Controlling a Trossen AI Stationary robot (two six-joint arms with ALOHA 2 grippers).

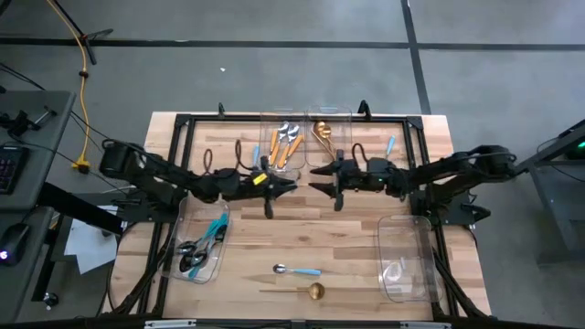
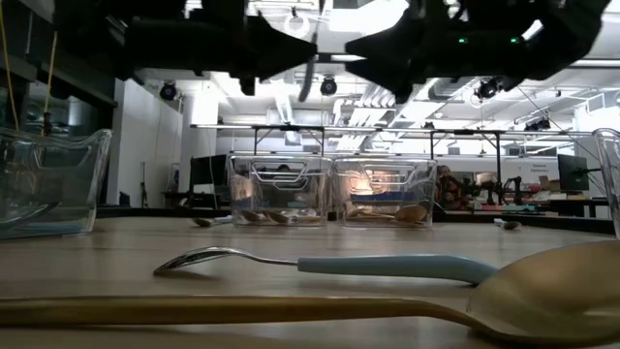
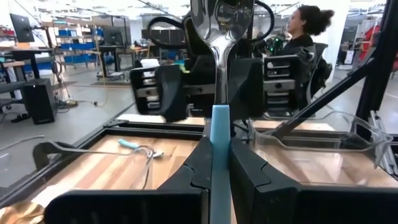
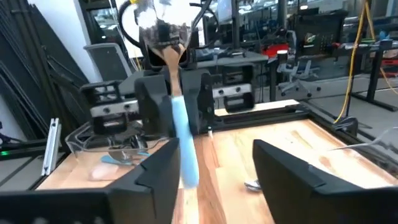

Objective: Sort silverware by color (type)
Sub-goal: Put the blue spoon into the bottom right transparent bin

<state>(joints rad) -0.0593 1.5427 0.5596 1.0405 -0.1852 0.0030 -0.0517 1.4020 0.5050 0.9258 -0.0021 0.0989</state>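
My left fingers [image 3: 217,171] gripping a light-blue-handled silver spoon [image 3: 219,93] upright above the wooden table [image 1: 302,238], my right fingers [image 4: 214,168] spread open facing them

A robotics lab: concrete floor [image 1: 274,23], ceiling lights [image 2: 329,85], shelving with blue bins [image 3: 68,34], office chairs [image 4: 289,74], a seated person [image 3: 305,28] behind the wooden table [image 1: 302,233].

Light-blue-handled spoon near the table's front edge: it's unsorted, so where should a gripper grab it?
Its blue handle, from straight above, closing across it: the spoon lies flat, the handle is its thickest straight part, and the gold spoon lies apart.
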